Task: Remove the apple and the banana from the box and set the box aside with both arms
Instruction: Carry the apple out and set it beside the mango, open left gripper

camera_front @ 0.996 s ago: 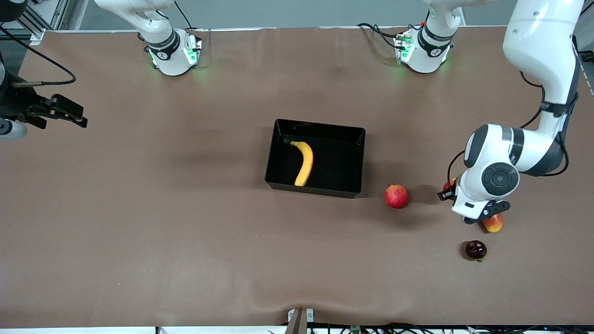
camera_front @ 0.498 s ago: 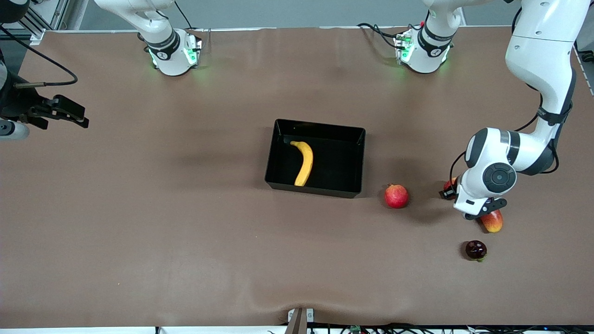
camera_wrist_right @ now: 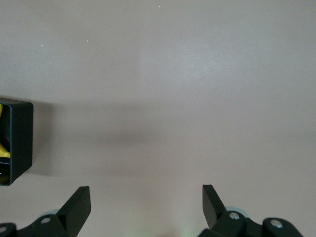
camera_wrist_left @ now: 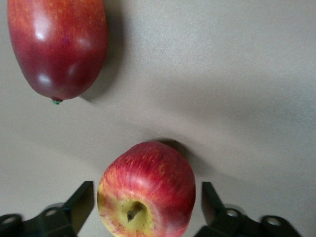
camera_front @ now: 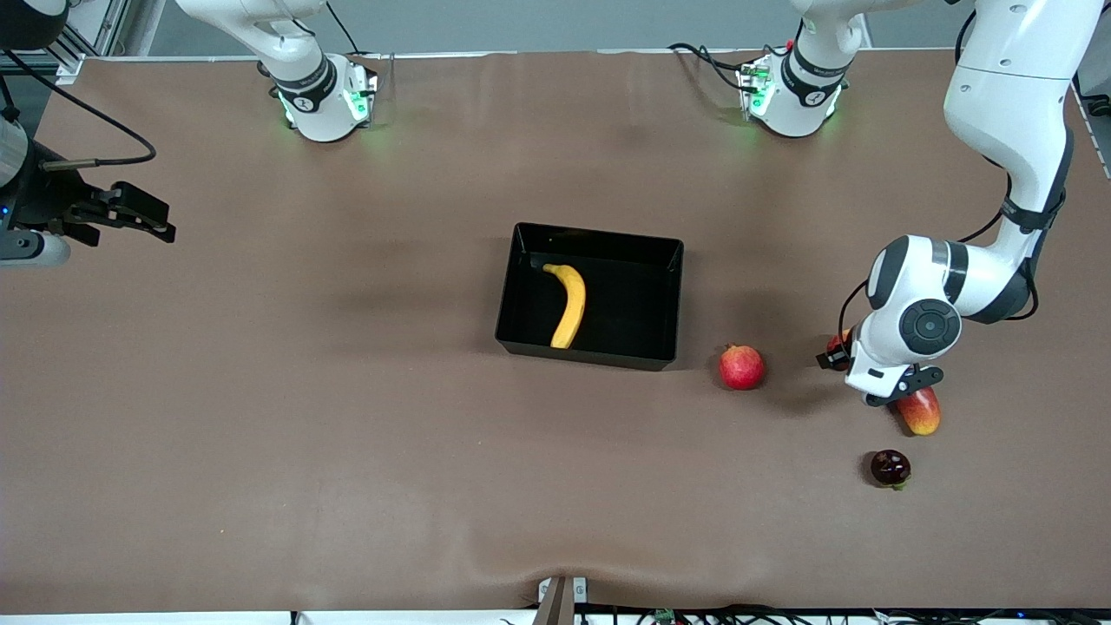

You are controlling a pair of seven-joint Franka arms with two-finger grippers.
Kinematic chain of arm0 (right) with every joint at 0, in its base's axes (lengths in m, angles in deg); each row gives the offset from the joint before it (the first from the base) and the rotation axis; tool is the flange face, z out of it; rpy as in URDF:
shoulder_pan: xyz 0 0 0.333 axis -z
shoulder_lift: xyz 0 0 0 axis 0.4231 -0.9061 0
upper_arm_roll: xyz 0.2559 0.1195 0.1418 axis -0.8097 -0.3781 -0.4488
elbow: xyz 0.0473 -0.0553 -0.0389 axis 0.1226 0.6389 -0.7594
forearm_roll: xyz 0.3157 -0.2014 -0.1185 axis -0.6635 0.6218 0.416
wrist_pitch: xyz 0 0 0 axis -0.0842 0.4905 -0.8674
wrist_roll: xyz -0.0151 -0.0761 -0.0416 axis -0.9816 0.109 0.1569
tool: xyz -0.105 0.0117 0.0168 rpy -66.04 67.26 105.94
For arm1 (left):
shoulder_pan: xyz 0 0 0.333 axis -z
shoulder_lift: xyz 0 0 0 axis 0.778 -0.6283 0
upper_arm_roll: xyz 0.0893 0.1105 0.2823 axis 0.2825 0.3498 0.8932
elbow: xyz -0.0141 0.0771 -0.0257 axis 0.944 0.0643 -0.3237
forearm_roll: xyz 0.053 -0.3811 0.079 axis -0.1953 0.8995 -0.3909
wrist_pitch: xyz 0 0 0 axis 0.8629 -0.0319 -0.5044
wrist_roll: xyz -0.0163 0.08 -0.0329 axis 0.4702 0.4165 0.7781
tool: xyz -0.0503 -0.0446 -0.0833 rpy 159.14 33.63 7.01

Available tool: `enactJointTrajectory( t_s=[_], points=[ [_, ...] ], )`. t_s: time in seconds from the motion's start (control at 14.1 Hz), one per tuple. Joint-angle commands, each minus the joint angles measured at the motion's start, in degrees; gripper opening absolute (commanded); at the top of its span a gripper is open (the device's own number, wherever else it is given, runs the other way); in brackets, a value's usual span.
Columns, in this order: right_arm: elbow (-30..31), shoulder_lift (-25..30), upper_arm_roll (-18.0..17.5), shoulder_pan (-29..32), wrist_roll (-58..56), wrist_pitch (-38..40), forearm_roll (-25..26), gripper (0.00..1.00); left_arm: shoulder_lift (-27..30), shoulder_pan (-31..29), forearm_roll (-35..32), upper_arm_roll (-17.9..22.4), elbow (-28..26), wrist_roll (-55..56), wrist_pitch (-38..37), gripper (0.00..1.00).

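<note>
Banana (camera_front: pixel 568 304) lay in our black tray (camera_front: pixel 668 299) mid-table, while the apple (camera_wrist_left: pixel 147 190) sat on the table between our left gripper's (camera_wrist_left: pixel 148 210) spread fingers, ungripped, beside the mango (camera_wrist_left: pixel 57 47). Our right gripper (camera_wrist_right: pixel 147 207) waited wide apart and empty over the table's right-arm end.

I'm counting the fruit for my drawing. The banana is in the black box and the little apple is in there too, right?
Not quite. The banana does lie in the black box, but the apple is on the table, between the left gripper's open fingers, beside the mango. The left wrist view shows it.
</note>
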Motion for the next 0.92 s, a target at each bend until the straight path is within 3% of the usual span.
enactJointTrajectory(
  t_s=[0.0, 0.36, 0.57, 0.85],
  points=[
    [-0.5, -0.3, 0.2, -0.2, 0.3, -0.1, -0.5, 1.00, 6.3, -0.2, -0.5, -2.4, -1.2, 0.4, -3.0, 1.00],
    [-0.5, -0.3, 0.2, -0.3, 0.2, -0.1, -0.5, 1.00, 8.7, -0.2, 0.8, -15.4, 5.9, 1.1, -15.7, 1.00],
    [-0.5, -0.3, 0.2, -0.4, 0.3, -0.1, -0.5, 1.00, 7.8, 1.0, 1.8, -22.0, 7.2, 3.2, -16.0, 1.00],
    [-0.5, -0.3, 0.2, -0.5, 0.3, -0.1, -0.5, 1.00, -1.1, 12.6, 1.2, -22.5, 17.9, 9.3, -16.1, 1.00]
  ],
)
